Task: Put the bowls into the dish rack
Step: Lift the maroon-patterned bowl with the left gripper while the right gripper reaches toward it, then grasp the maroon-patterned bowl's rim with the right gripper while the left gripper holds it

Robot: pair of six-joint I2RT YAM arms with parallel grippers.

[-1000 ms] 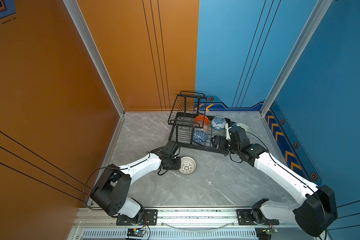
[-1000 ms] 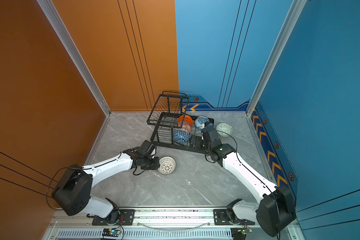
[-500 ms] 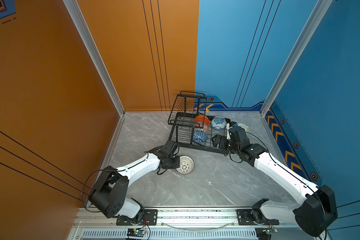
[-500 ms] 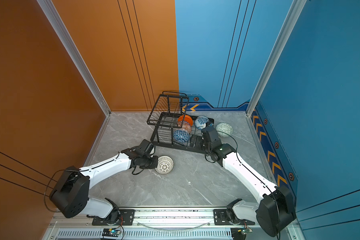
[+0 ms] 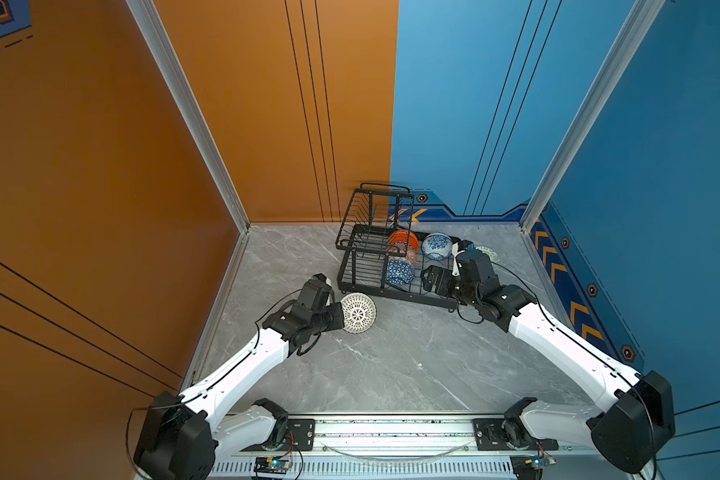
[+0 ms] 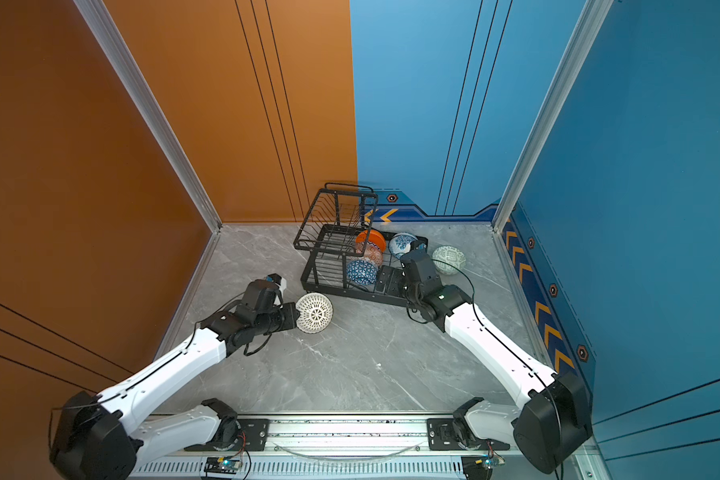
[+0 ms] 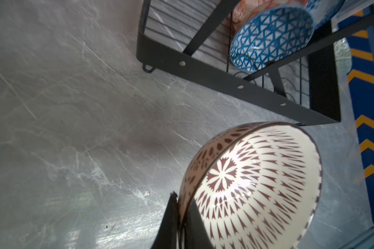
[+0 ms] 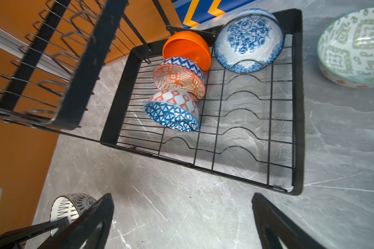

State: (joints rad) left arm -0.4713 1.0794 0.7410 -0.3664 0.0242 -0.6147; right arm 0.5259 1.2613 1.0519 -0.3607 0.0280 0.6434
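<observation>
Over grey marbled tabletop (image 5: 391,365), orange and blue walls (image 5: 267,104): left jaws clamped on dotted bowl (image 5: 357,312), right jaws apart.

- The rack (image 8: 298,86) was black.
- The plain bowl (image 8: 186,46) was orange.
- The floral bowl (image 8: 248,36) was blue-white.
- The cream bowl (image 7: 253,183) bore dark brown darts.
- The table (image 8: 181,204) was grey marble.

Booth interior: a grey marble-patterned table (image 5: 391,374) spans the floor, enclosed by orange panels (image 5: 100,166) on the left and part of the back, and blue panels (image 5: 661,166) on the right. Silver metal posts (image 5: 194,124) mark the corners. Yellow chevrons (image 5: 579,309) line the base of the blue side wall. A silver rail (image 5: 391,432) edges the near side.
</observation>
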